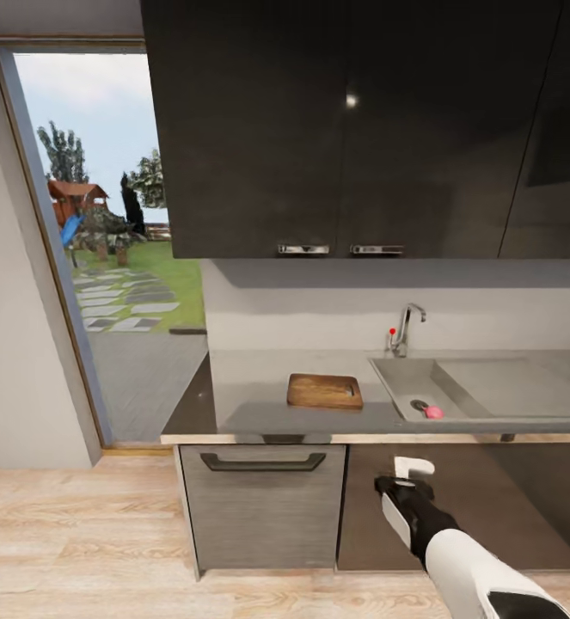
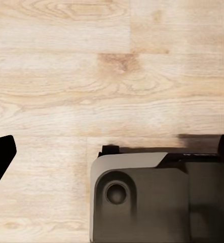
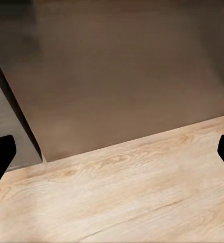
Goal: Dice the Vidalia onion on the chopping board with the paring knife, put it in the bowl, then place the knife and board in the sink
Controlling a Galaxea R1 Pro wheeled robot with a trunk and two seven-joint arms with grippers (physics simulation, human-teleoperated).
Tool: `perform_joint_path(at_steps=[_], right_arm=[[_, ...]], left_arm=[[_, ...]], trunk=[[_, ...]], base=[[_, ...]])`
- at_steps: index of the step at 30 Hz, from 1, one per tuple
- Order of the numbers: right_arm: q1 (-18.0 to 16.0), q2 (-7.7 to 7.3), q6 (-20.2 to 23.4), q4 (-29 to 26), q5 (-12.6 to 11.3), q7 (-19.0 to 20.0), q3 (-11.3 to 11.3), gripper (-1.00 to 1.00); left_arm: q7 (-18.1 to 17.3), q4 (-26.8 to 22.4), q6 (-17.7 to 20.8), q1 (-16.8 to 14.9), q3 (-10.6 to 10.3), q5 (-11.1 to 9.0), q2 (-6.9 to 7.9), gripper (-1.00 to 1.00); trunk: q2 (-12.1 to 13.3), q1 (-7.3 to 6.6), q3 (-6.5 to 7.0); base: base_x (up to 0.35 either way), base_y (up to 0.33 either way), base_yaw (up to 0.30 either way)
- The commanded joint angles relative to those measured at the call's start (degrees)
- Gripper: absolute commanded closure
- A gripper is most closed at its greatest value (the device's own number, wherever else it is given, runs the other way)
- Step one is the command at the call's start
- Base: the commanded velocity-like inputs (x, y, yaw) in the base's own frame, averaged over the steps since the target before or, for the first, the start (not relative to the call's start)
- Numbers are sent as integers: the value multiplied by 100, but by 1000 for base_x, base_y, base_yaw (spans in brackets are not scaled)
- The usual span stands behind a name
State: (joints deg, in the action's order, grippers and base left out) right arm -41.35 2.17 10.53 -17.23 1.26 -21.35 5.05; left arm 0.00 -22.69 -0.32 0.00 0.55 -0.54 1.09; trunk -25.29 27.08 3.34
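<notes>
Right tool, fingers spread and empty, hangs before dark cabinets under the sink.

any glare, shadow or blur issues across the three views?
Head view: a small specular spot on the glossy upper cabinets, their shadow on the backsplash, the chopping board and Vidalia onion soft but readable. Left wrist view: sharp floor grain. Right wrist view: dark cabinet front smeared, floor slightly soft.
</notes>
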Motion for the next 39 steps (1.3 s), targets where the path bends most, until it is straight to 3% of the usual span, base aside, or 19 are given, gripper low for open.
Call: perform_joint_path(at_steps=[1, 3, 7, 15, 20, 22, 23, 25, 32, 39], right_arm=[[-2, -39, -379, 385, 24, -6, 23, -100], [-1, -111, -950, 946, 32, -3, 14, -100], [142, -164, -1774, 1488, 53, -1, -10, -100], [1058, -168, -2028, 1623, 73, 139, -21, -100], [1958, -189, -2286, 1634, 80, 823, -19, -100], [2231, -170, -2389, 1634, 81, 901, -20, -100], [2586, -119, -2526, 1635, 85, 955, -26, -100], [2769, -64, -2634, 1635, 111, 973, -25, -100], [2972, -26, -2863, 1548, 303, 986, -2, -100], [2983, -74, -2843, 234, 335, 966, 8, -100]], left_arm=[[0, 0, -3, 0, 6, -3, -25, -100], [0, -3, -3, 0, 10, 3, -49, -100], [0, -25, -2, 0, 21, 9, -74, -100], [0, -67, -3, 0, 23, 10, -82, -100], [0, -203, 1, -4, 27, -7, -80, -100], [0, -285, 3, -10, 30, -11, -81, -100], [0, -357, 4, -17, 31, -14, -103, -100], [0, -386, 5, -22, 32, -15, -131, -100], [-14, -408, -1, -26, 22, -16, -145, -100], [-33, -382, -3, -26, 1, -23, -143, -100]], trunk=[[-4, 2, 1], [-4, 2, 4], [-4, 2, 7], [-4, 2, 7], [-4, 2, 7], [-4, 2, 7], [-4, 2, 7], [-4, 2, 7], [-4, 2, 7], [-4, 2, 7]], base=[[0, 0, 0], [0, 0, 0], [0, 0, 0], [0, 0, 0], [0, 0, 0], [0, 0, 0], [0, 0, 0], [0, 0, 0], [0, 0, 0], [0, 0, 0]])
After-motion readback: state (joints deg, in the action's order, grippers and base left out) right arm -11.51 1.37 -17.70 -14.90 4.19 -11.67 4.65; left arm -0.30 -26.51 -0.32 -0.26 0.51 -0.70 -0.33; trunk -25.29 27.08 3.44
